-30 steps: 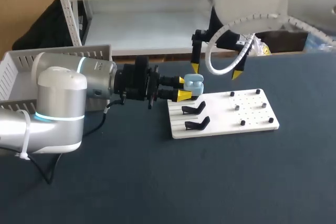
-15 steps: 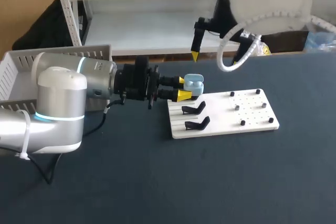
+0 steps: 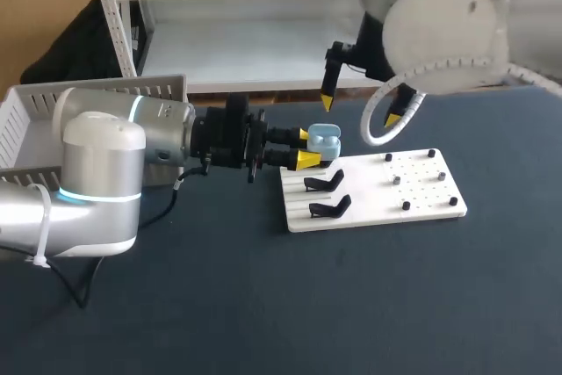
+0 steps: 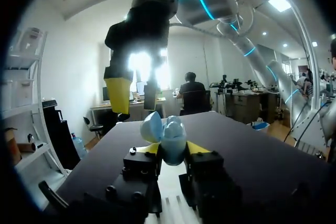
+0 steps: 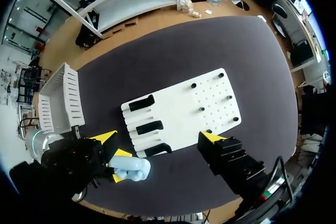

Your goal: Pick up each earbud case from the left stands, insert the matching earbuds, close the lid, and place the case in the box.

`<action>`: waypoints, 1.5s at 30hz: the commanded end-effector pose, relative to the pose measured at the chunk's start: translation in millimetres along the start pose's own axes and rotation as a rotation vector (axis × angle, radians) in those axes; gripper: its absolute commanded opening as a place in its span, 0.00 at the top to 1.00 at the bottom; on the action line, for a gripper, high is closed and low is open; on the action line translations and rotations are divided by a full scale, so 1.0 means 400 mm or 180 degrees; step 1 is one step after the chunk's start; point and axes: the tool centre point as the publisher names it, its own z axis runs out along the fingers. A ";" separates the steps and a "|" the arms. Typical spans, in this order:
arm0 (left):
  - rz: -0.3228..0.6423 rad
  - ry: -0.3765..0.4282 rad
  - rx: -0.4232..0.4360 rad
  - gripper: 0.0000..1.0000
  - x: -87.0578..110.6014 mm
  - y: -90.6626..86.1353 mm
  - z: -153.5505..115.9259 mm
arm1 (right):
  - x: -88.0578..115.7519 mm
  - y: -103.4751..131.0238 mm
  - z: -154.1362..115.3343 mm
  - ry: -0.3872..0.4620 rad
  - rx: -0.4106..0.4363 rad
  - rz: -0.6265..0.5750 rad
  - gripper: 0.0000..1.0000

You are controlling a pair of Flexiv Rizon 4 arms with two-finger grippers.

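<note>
Earbud case (image 3: 324,140): pale blue, glossy plastic, rounded pebble shape. The lid is hinged open and tilted to one side. It is clamped from two sides between the yellow tips of the left tool (image 3: 307,147), off the bench, just over the far left corner of the white plate (image 3: 421,208).

In the left wrist view rounded blue forms show inside the open case. I cannot tell whether earbuds are seated.

Plate: flat, matt white, rectangular. It carries black curved stands (image 3: 323,183) at the end nearest the left arm. The right wrist view shows three and the head view only two. The one nearest the case is covered there by the left tool. Small black studs (image 3: 397,179) dot the plate's other half. They are pegs, not earbuds.

Bench (image 3: 263,305): dark blue-grey with a matt surface. The white slatted box (image 3: 105,90) sits at its left edge, partly hidden by the left arm.

Left arm: the forearm lies level and points toward the plate.

Right tool (image 3: 360,111): it hangs tips-down above and behind the case, fingers spread wide with nothing between them. A white ribbed cable (image 3: 373,133) loops beside it. The right arm's large white housing is cut off at the view's edge.
</note>
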 end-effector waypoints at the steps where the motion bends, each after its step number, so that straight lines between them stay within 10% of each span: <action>1: 0.0006 -0.0004 -0.0013 1.00 0.001 -0.003 0.001 | -0.019 0.018 0.032 0.0104 0.0092 -0.0006 0.00; 29: 0.0006 -0.0004 -0.0013 1.00 0.001 -0.003 0.001 | 0.091 -0.035 -0.013 0.0402 0.0147 -0.0241 0.00; 45: 0.0080 0.0129 -0.0245 1.00 -0.041 0.011 -0.080 | 0.083 -0.086 -0.213 -0.0343 -0.1148 -0.0522 0.00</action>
